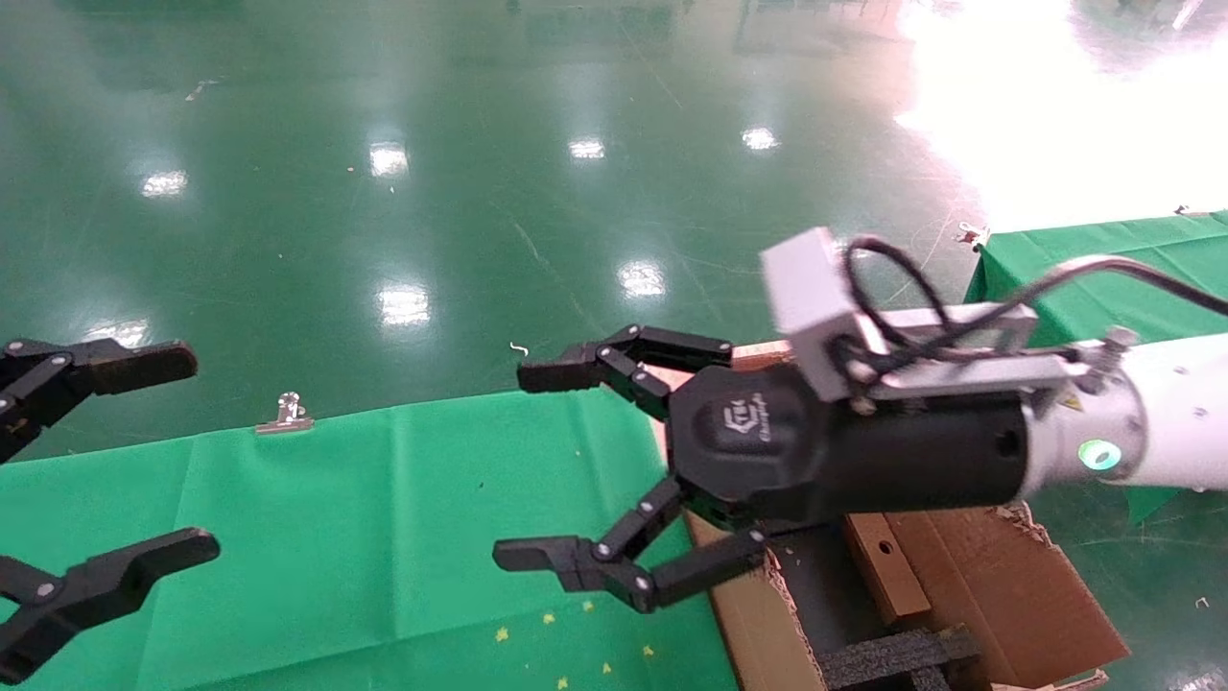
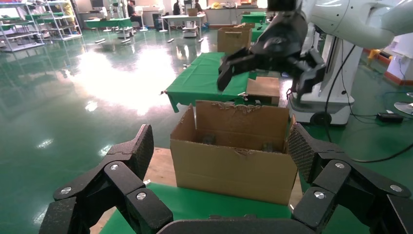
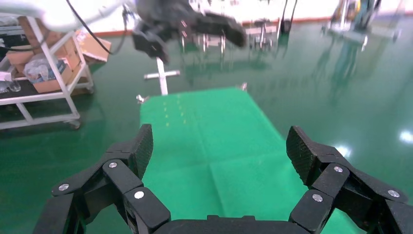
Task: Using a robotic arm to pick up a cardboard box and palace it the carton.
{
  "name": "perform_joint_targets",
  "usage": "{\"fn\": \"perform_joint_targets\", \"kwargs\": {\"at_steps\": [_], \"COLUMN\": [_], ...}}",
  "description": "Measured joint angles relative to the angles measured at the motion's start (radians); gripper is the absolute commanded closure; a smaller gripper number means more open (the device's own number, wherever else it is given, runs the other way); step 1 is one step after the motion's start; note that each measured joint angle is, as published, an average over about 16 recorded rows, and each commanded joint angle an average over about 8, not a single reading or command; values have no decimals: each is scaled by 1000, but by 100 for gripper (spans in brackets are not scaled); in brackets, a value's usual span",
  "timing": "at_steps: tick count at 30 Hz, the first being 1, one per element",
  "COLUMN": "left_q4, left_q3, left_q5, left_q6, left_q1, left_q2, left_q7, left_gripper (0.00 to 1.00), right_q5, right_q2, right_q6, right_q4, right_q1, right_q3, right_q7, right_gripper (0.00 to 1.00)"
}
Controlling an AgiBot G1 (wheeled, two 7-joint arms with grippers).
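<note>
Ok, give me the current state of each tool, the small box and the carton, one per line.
right tool: open, empty, above the green table's right end by the carton
left tool: open, empty, at the table's left
cardboard box: lying inside the carton, released
carton: open-topped, flaps up, upright beside the table

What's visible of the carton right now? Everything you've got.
The carton is a large brown corrugated box, open-topped, with ragged, torn upright flaps. It stands past the end of the green-clothed table. Inside, the head view shows black foam blocks and the small cardboard box leaning against a wall. The right gripper hangs open above it, touching nothing.
</note>
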Motion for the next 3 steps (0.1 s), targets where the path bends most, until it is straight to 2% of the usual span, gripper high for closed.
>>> {"fn": "perform_joint_targets", "kwargs": {"at_steps": [3], "left_q4": [0], "left_q3": [0], "left_q5": [0], "left_q6": [0], "left_q1": [0], "left_q2": [0], "left_q7": [0], "left_gripper": [0], "right_q5": [15], "right_q2": [-3], "right_q6": [-15], "right_q4": [-2], "right_q1": [-26], "right_q3": [35], "right_q7": [-36], "right_gripper": [0]}}
